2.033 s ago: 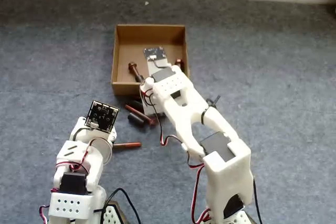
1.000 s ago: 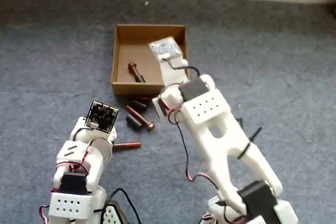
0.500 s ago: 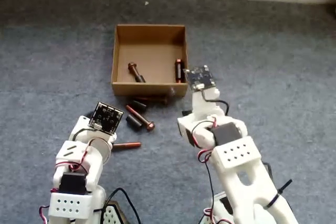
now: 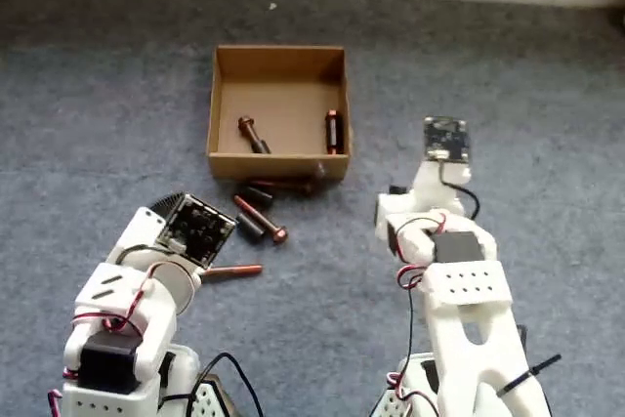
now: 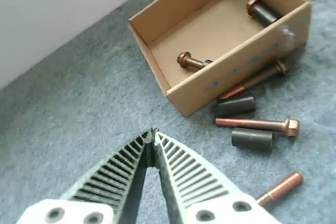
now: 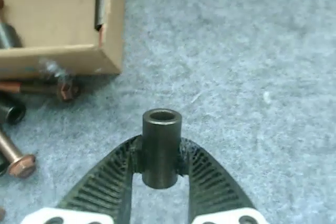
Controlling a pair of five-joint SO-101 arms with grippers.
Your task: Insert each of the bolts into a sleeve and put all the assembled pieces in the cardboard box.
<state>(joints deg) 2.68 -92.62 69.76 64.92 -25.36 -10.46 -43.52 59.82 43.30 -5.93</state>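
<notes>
Right wrist view: the right gripper [image 6: 160,145] pinches a sleeve [image 6: 162,129] between both fingers, above the carpet [image 6: 252,51].
Sleeve axis: it stands across the fingers, and the open bore faces up toward the wrist camera, so a bolt can enter from that upper end.
Sleeve place: off the box's [image 4: 278,49] near right corner, outside it and well apart from the loose bolts.
Left gripper [image 5: 153,136]: fingers pressed together, nothing between them, hanging over carpet on the near left side of the box.
Near bolt [image 4: 234,270]: lies flat just beside the left arm's wrist, its long axis across the table, the threaded end toward the right arm as far as I can tell.
Middle bolt [image 4: 262,220]: lies at a slant between the near bolt and the box, head toward the right arm.
Far bolt [image 4: 285,185]: lies along the box's near wall, close against it.
Loose sleeves: one [image 4: 249,229] just beside the middle bolt, another [image 4: 258,194] between that bolt and the far bolt.
Box contents: two assembled pieces, one [image 4: 251,134] at the left, one [image 4: 333,131] against the right wall.
Direction from held sleeve: all three bolts lie to the right gripper's left, between the two arms.
Nearer arm: the left one, by a clear margin.
Judgement: the empty left gripper looks best placed to take the near bolt and line its shaft up with the bore.
</notes>
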